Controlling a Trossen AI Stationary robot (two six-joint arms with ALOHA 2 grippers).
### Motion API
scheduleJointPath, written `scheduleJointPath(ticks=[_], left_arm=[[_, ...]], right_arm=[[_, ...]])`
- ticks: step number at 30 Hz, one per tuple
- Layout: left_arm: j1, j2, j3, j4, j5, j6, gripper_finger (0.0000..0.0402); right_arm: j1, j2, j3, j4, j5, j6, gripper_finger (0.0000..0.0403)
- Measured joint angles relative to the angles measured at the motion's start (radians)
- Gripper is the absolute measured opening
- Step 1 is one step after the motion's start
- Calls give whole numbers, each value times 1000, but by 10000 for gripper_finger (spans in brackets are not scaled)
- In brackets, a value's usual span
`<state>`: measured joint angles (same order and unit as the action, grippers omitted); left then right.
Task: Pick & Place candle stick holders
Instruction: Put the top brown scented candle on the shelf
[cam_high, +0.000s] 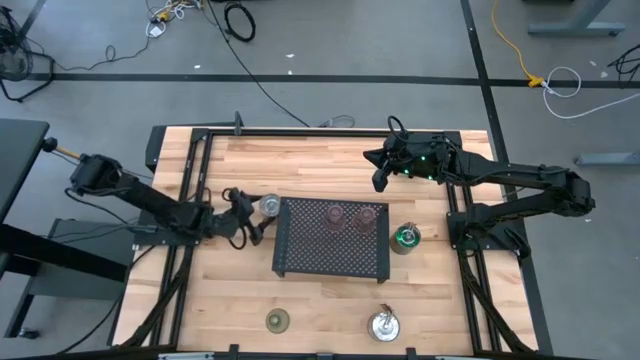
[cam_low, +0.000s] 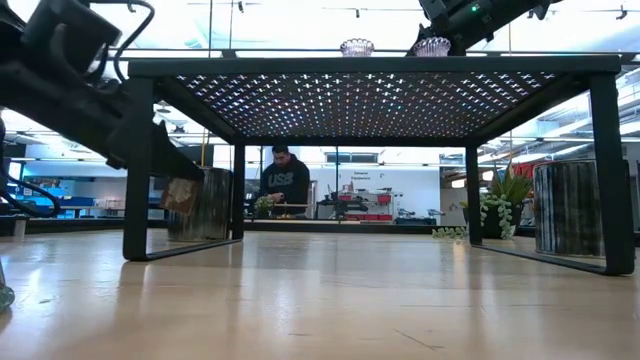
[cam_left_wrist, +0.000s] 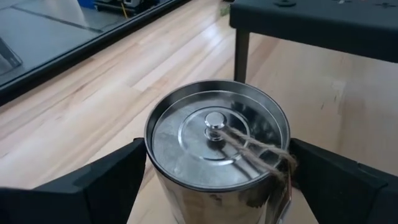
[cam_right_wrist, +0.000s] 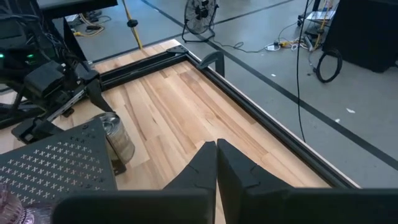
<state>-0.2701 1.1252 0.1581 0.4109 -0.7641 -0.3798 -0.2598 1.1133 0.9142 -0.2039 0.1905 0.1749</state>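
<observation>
Left wrist view shows the left gripper (cam_left_wrist: 214, 180) spread wide around a silver candle stick holder (cam_left_wrist: 217, 143) beside the tray (cam_high: 332, 238), while the right gripper (cam_right_wrist: 216, 163) hovers closed.

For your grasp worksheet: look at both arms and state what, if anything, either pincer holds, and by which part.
Nothing is held yet. The left pincer stands open around the sides of a silver candle holder, not clamped. The right pincer is shut and empty.

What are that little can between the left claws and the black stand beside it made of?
The silver holder looks like shiny brushed metal: it mirrors the light, with twine tied on its knob. The black tray seems matte-painted perforated metal, though coated plastic can't be excluded.
</observation>
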Motion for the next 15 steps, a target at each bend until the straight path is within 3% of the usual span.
scheduleJointPath(ticks=[15], left_arm=[[115,1,-1,73,101,78,387]], right_arm=[[10,0,0,-1,2,0,13]])
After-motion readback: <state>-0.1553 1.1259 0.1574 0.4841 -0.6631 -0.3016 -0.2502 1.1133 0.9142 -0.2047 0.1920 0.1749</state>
